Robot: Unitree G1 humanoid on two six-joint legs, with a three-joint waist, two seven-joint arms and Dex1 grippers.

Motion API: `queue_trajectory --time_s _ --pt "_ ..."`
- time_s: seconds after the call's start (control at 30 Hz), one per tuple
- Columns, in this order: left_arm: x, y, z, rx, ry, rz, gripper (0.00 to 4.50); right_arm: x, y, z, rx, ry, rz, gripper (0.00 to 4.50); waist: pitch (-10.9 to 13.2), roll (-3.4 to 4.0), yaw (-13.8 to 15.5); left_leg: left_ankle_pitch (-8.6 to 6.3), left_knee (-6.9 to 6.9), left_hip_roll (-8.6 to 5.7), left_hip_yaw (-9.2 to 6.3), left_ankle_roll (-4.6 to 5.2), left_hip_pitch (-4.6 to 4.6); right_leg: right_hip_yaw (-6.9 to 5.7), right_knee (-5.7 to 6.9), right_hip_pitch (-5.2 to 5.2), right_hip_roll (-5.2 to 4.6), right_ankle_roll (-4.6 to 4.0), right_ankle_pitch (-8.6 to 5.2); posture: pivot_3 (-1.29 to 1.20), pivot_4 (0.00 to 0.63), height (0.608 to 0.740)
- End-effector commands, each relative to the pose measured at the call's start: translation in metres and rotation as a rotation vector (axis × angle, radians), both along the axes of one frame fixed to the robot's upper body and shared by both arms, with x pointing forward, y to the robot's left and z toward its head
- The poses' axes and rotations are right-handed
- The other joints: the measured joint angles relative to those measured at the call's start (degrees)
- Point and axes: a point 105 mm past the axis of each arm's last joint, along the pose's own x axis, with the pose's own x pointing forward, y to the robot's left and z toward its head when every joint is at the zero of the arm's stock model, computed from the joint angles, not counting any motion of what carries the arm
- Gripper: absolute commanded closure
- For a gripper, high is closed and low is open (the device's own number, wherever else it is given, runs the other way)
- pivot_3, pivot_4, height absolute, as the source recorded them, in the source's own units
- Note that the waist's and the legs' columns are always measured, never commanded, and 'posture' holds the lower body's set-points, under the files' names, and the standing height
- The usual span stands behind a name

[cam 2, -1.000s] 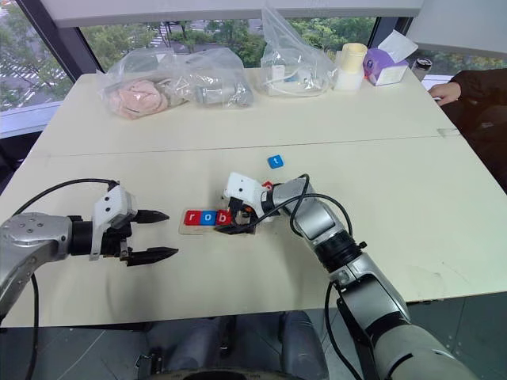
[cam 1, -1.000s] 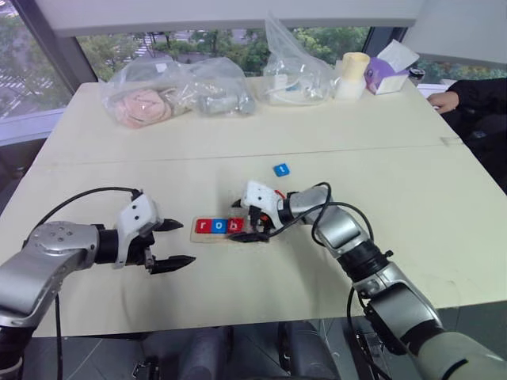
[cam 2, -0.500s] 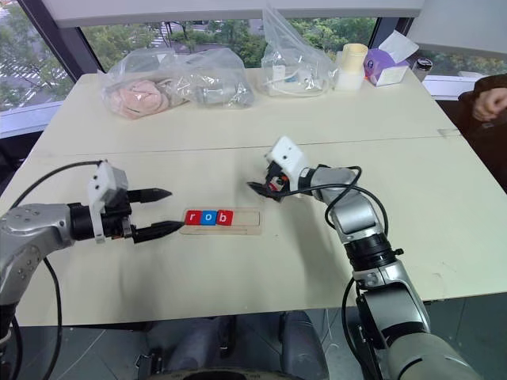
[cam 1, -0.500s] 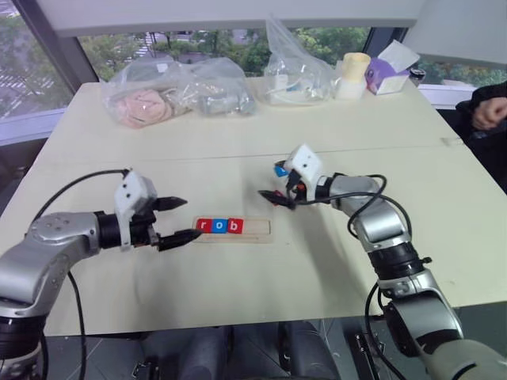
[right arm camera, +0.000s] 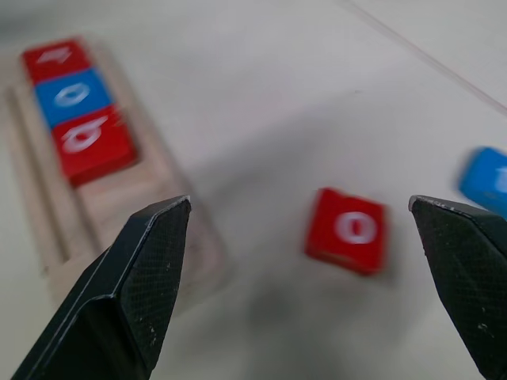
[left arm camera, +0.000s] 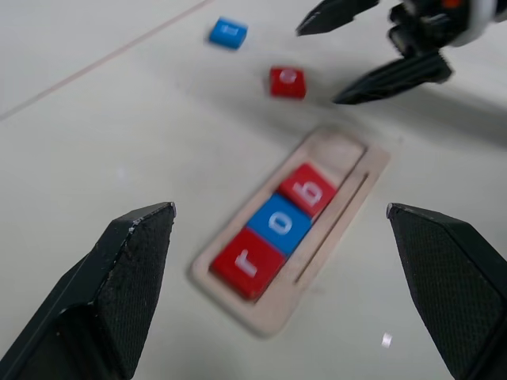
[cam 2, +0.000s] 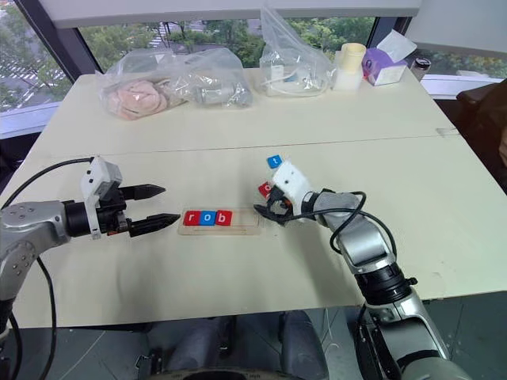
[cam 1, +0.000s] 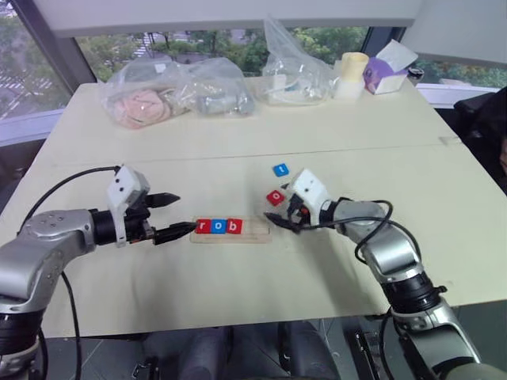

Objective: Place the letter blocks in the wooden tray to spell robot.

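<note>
The wooden tray [cam 1: 257, 229] lies in the middle of the table with three letter blocks in its left part: red r [cam 1: 203, 226], blue o [cam 1: 218, 226] and red b [cam 1: 234, 226]. A loose red o block [cam 1: 275, 197] lies flat on the table just beyond the tray's right end. Farther back sits a blue t block [cam 1: 281, 169]. My left gripper [cam 1: 184, 214] is open, its lower finger pointing at the tray's left end, holding nothing. Also open and empty, my right gripper [cam 1: 283, 217] hovers by the tray's right end, next to the red o [right arm camera: 348, 228].
Clear plastic bags [cam 1: 178, 91] with soft items lie along the table's far side, beside another bag [cam 1: 295, 75], a pale roll [cam 1: 352, 75] and a purple tissue box [cam 1: 386, 70]. A person's dark sleeve [cam 1: 491, 119] shows at the right edge.
My right gripper left the tray, swung out toward the blue t, then came back beside the tray's right end; the red o now lies in plain sight. The left gripper rose a little and edged toward the table's far side.
</note>
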Motion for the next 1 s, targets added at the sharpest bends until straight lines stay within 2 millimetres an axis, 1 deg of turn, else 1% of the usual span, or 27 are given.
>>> queue_trajectory --time_s 0.03,0.2,0.33,0.4,0.5,0.67,0.87,1.0 --pt "-0.005 0.014 -0.004 0.097 0.001 -0.003 0.0 0.002 0.008 0.009 -0.023 -0.079 0.044 0.03 0.0 0.0 0.0 0.0 0.0 0.01 -0.01 0.0 0.0 0.0 0.0 0.0 0.01 -0.01 0.0 0.0 0.15 0.74" --pt "-0.006 0.015 0.0 0.09 -0.011 -0.002 0.0 0.005 0.021 0.006 -0.022 -0.087 0.086 0.03 0.0 -0.01 0.4 -0.01 0.01 0.0 -0.02 -0.01 -0.03 -0.01 -0.03 0.01 -0.03 -0.01 -0.01 0.0 0.15 0.74" --pt "-0.008 0.011 0.002 0.078 -0.019 -0.004 0.0 0.007 0.033 -0.003 -0.057 -0.099 0.134 0.03 0.0 -0.01 0.3 -0.01 0.0 0.0 -0.03 -0.01 -0.03 -0.01 -0.03 0.0 -0.02 -0.01 0.0 0.0 0.15 0.74" --pt "-0.009 0.01 0.004 0.074 -0.02 -0.006 0.0 0.007 0.035 -0.003 -0.042 -0.09 0.138 0.03 0.0 -0.01 0.3 -0.01 0.0 0.0 -0.03 -0.01 -0.03 -0.01 -0.03 0.0 -0.02 -0.01 0.0 0.0 0.15 0.74" --pt "-0.01 0.01 0.005 0.072 -0.02 -0.005 0.0 0.007 0.036 -0.007 -0.065 -0.097 0.156 0.03 0.0 -0.01 0.2 0.0 0.0 0.0 -0.03 -0.01 -0.03 -0.01 -0.02 -0.01 -0.01 0.0 0.0 0.0 0.15 0.74" --pt "-0.011 0.008 0.003 0.062 -0.015 -0.005 0.0 0.008 0.044 -0.007 -0.045 -0.099 0.168 0.03 0.0 -0.01 0.2 0.0 0.0 0.0 -0.03 -0.01 -0.01 -0.01 -0.01 0.0 0.0 0.0 0.0 0.0 0.15 0.74" --pt "-0.01 0.006 0.002 0.054 -0.013 -0.009 0.0 0.008 0.043 -0.006 -0.048 -0.108 0.167 0.03 0.0 -0.01 0.2 0.0 0.0 0.0 -0.03 -0.01 -0.01 -0.01 -0.01 -0.01 0.01 0.0 0.01 0.0 0.15 0.74" --pt "-0.01 0.005 0.002 0.05 -0.014 -0.015 0.0 0.009 0.032 -0.002 -0.088 -0.132 0.154 0.03 0.0 -0.01 0.3 0.0 0.0 -0.01 -0.03 -0.01 -0.01 -0.01 -0.01 0.0 0.0 0.0 0.0 0.0 0.15 0.74"
